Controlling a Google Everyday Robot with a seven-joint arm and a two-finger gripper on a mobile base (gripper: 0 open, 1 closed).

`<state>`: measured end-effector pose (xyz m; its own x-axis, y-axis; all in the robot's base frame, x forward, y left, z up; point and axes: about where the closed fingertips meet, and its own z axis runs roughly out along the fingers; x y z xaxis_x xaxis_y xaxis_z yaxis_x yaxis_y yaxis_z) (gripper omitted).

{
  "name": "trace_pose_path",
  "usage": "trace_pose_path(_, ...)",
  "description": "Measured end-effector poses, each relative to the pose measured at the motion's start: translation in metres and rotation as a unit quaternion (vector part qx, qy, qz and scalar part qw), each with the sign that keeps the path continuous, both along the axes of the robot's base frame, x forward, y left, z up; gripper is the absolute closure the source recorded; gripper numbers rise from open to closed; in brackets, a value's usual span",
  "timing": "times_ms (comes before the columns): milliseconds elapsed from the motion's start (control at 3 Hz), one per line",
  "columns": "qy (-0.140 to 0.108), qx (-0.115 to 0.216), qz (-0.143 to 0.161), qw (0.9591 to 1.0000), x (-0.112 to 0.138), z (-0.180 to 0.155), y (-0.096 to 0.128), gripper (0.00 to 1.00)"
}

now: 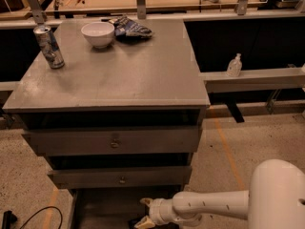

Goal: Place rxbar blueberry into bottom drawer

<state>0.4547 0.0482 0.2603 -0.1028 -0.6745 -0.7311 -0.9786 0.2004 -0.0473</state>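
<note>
The bottom drawer is pulled out under the grey cabinet, and its dark inside shows. My gripper is low inside the drawer, reaching in from the right on the white arm. Its two pale fingers stand apart, so it is open. A small dark shape, the rxbar blueberry, lies on the drawer floor at the lower fingertip. It is mostly in shadow. I cannot tell whether a finger still touches it.
On the cabinet top stand a drink can, a white bowl and a blue-and-white snack bag. Two shut drawers with round knobs are above the open drawer. A sanitiser bottle stands on the right ledge. A black cable lies on the floor at left.
</note>
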Motion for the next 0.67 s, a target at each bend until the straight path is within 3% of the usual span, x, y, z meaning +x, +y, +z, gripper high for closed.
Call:
trace_pose_path(333,0.002,0.013,-0.012,0.9999,-0.003,0.038,-0.016,0.65)
trace_pose_path(667,0.028,0.013,-0.025,0.9992,-0.019,0.079,-0.050,0.87)
